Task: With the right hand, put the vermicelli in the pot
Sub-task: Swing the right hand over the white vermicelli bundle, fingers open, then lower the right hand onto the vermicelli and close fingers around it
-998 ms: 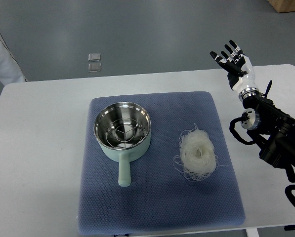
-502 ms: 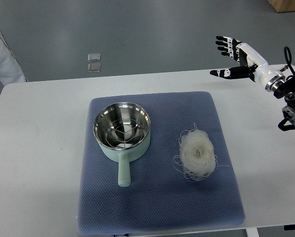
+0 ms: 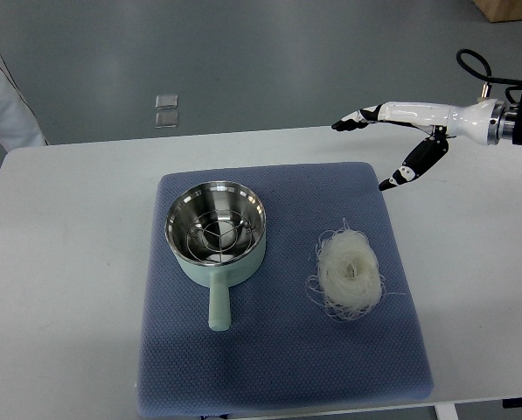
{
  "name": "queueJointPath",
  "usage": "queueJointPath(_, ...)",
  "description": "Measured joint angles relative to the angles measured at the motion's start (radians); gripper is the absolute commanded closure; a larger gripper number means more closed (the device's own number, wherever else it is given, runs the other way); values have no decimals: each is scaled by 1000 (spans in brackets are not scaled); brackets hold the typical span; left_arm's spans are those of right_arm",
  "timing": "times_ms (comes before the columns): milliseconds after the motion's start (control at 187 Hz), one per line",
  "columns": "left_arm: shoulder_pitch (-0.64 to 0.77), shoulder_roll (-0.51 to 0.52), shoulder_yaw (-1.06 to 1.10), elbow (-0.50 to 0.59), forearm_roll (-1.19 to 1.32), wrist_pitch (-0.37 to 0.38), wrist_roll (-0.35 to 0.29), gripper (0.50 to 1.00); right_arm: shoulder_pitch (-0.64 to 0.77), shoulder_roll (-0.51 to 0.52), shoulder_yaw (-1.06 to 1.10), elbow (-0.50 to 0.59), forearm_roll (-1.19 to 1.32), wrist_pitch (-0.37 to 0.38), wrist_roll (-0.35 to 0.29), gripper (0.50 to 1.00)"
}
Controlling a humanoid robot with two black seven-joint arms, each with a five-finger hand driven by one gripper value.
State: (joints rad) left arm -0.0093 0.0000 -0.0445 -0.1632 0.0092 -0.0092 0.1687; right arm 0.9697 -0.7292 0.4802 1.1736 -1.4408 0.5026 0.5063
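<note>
My right hand (image 3: pixel 399 131) sits above the far right edge of the mat (image 3: pixel 278 350), palm turned toward the near side, fingers spread long with the thumb dropped away from them. It holds nothing. I judge this is an approach posture: opened wide so it can come down over the loose nest rather than pinch at it.

The vermicelli (image 3: pixel 349 273) lies on the right half of the mat, nearer than the hand and well apart from it. It is a pale, translucent coil of thin strands, round, with stray loops at its rim; I expect strands to snag or trail when lifted.

The pot (image 3: pixel 215 229) stands to the left of the nest, apart from it. Polished steel inside with a wire rack at the bottom, mint-green outside, its handle pointing to the near side, which leaves the mouth unobstructed from the right.

The mat is blue-grey with a woven dimpled texture, probably for grip on the smooth white table (image 3: pixel 59 262).

Left arm is out of shot.
</note>
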Motion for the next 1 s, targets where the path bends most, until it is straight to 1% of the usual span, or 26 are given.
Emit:
queueJointPath(91,0,0,1,0,0,0,0,500,19,-23,-58,73,-72,41,0,572)
queueJointPath(203,0,0,1,0,0,0,0,500,27,-25,-122,110,-155,47,0,572)
queueJointPath(400,0,0,2,0,0,0,0,500,17,15,-148,117,-224,19,-10,572)
queueJointPath(747,0,0,2,1,0,0,0,500,-39,77,-150,117,-260,13,-11,574)
queueJointPath(998,0,0,2,1,0,0,0,500,-75,89,-155,110,-279,-17,-12,576)
